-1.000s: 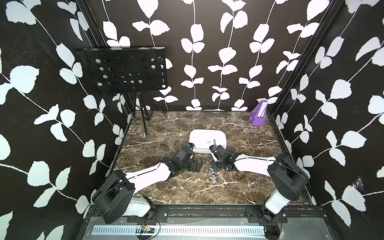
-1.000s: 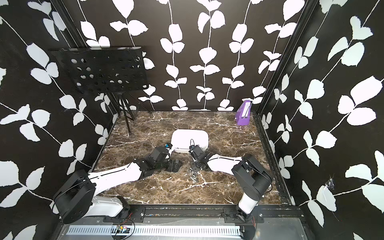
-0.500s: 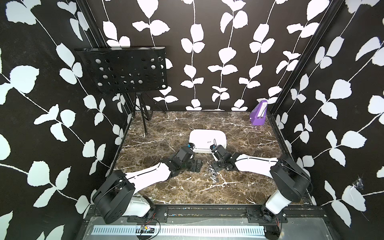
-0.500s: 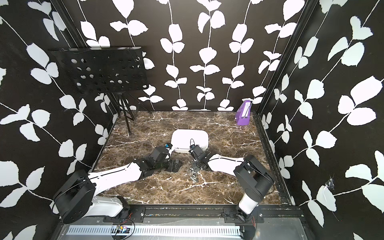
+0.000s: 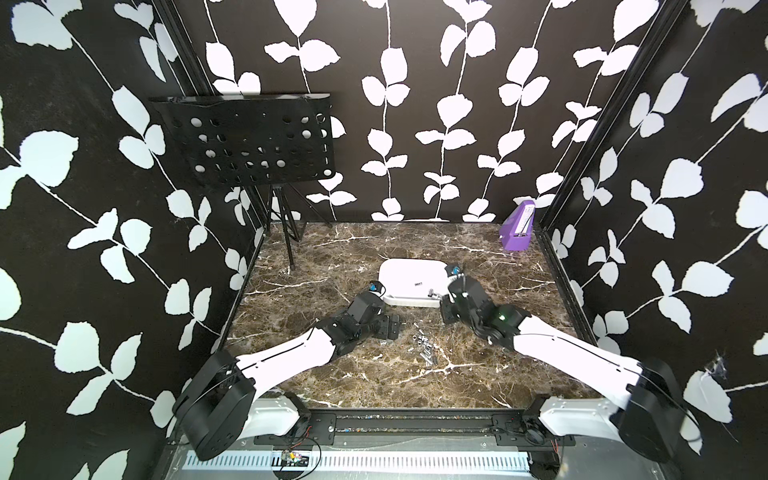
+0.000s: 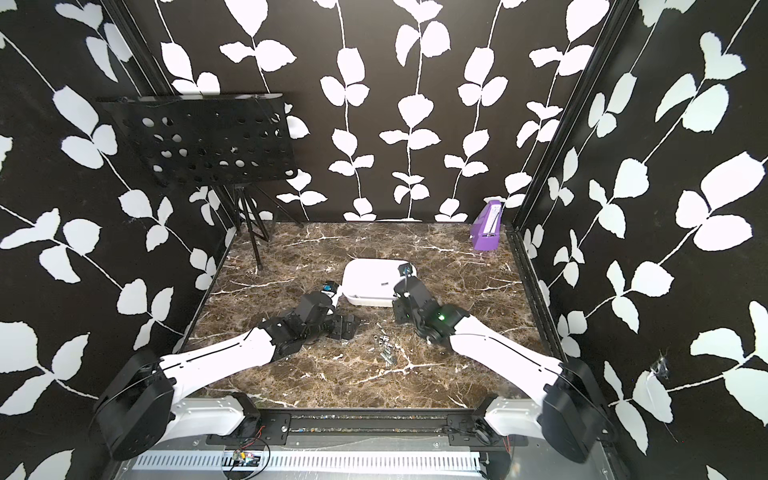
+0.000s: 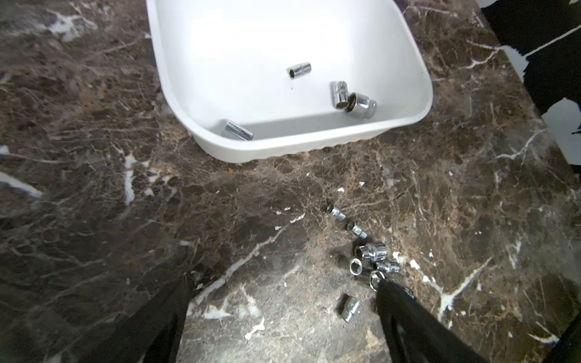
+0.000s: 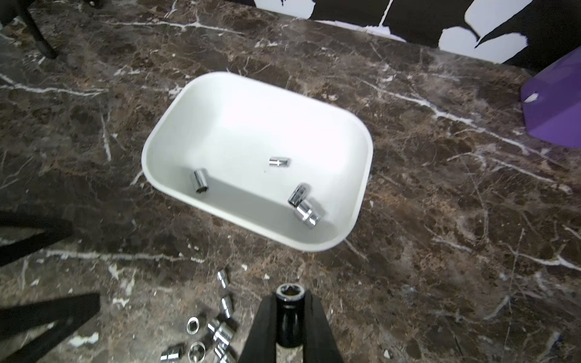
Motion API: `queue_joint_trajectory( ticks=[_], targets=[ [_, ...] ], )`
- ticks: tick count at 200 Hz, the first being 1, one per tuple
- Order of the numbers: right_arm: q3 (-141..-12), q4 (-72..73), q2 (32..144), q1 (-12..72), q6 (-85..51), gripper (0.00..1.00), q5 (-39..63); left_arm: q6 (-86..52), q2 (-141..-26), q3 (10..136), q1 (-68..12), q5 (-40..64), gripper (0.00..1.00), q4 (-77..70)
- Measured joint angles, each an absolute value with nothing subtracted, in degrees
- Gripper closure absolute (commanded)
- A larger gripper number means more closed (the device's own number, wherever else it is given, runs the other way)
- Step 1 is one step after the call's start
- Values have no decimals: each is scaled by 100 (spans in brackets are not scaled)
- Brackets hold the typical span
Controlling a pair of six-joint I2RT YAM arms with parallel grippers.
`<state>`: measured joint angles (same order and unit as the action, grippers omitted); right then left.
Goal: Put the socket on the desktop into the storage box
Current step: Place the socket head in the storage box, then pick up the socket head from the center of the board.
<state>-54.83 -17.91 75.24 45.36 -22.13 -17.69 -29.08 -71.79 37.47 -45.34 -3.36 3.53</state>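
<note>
While my left hand [image 7: 284,289] hangs wide and empty over the table [image 7: 94,188], loose sockets [image 7: 367,257] lie scattered beside it, between the near edge and the storage box [image 8: 163,132] mid-table. Four chrome sockets [image 8: 303,204] already lie inside the box. My right hand [image 8: 290,301] is clamped on a dark socket [image 8: 290,327], short of the box's near rim. I judge the job about a third done.

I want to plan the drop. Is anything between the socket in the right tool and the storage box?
Nothing visible. The right tool is shut on the socket, and only bare desktop lies between it and the storage box rim. The loose sockets lie off to the side.
</note>
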Motion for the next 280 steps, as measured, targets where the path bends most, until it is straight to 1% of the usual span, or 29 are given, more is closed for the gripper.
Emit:
queue_joint_trajectory(
  ticks=[59,77,94,115,132,159,170,187,208,255,280],
  targets=[
    [-7861,-2200,10335,4399,-2620,98,-1883,-2932,-6888,3691,-4534,-615,6,373],
    [-8243,-2248,10969,4298,-2768,96,-1804,-2936,-6895,3691,-4534,-652,6,462],
    [-8359,-2305,11281,4180,-2886,93,-1715,-2941,-6912,3691,-4534,-657,6,497],
    [-8374,-2368,11408,4005,-3039,86,-1544,-2958,-6930,3691,-4534,-655,6,499],
    [-8377,-2353,11395,3887,-3122,73,-1417,-2963,-6932,3691,-4534,-650,6,499],
    [-8374,-2340,11327,3787,-3164,61,-1251,-2985,-6932,3691,-4534,-650,6,499],
    [-8353,-2344,11209,3787,-3173,57,-1166,-2989,-6936,3691,-4534,-650,6,499],
    [-8184,-2298,10836,3789,-3142,57,-1050,-2998,-6952,3691,-4534,-644,6,499],
    [-7575,-2174,9924,3798,-3050,57,-880,-3000,-6956,3691,-4534,-617,6,495],
    [-5172,-1953,7030,4093,-2714,55,-701,-3000,-6956,3691,-4534,-478,6,471],
    [-3883,-2029,5774,4390,-2630,53,-657,-2998,-6973,3691,-4534,-353,6,438]
  ],
)
